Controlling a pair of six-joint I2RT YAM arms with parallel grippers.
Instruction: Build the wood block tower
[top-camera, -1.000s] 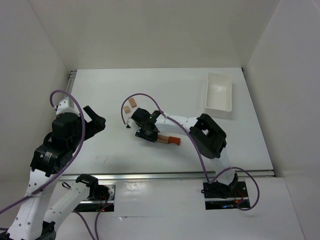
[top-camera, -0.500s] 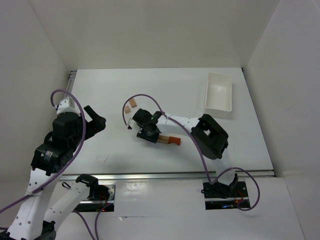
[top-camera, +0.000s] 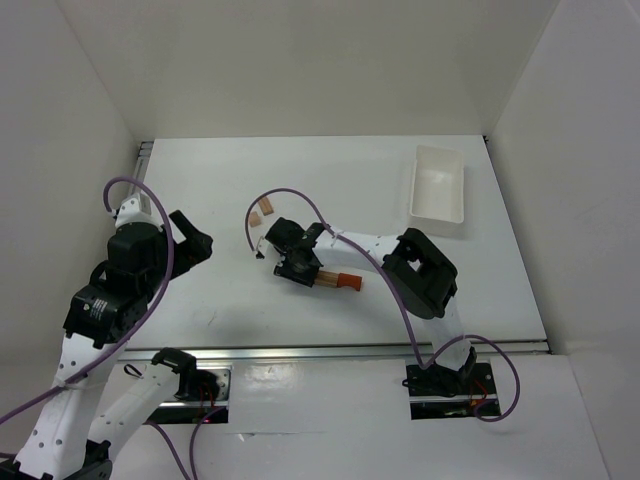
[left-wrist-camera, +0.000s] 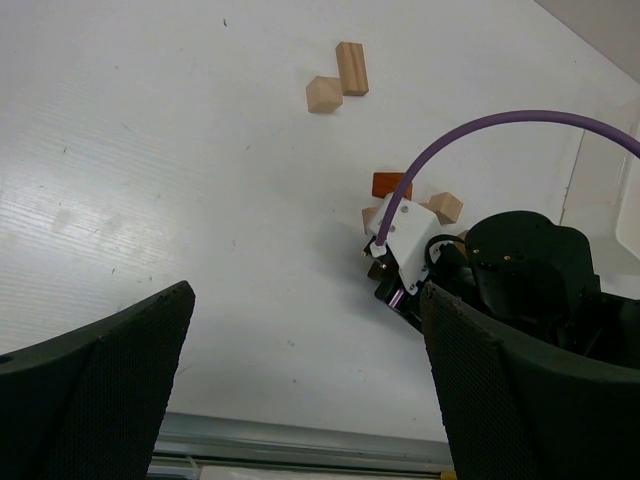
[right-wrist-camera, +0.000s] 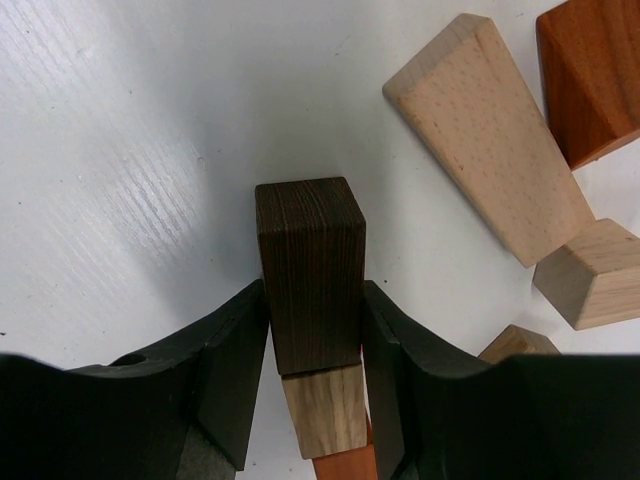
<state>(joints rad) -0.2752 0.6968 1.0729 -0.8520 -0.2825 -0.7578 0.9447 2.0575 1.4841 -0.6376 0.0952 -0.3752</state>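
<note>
I'm working inside a plain white enclosure. The back wall (top-camera: 320, 70) stands well beyond both tools. The left-hand wall (top-camera: 60, 110) rises outboard of the left gripper (top-camera: 197, 246), and the right-hand wall (top-camera: 575, 150) stands well out past the right gripper (top-camera: 292, 268). Beneath both tools lies a white table (top-camera: 340, 170); in my wrist views its surface is finely ribbed, with a few faint scuffs. A metal rail (top-camera: 350, 351) runs along the near table edge. The light is soft and even. Shadows under the tools are pale grey, and glare streaks the table just ahead of the right gripper.
</note>
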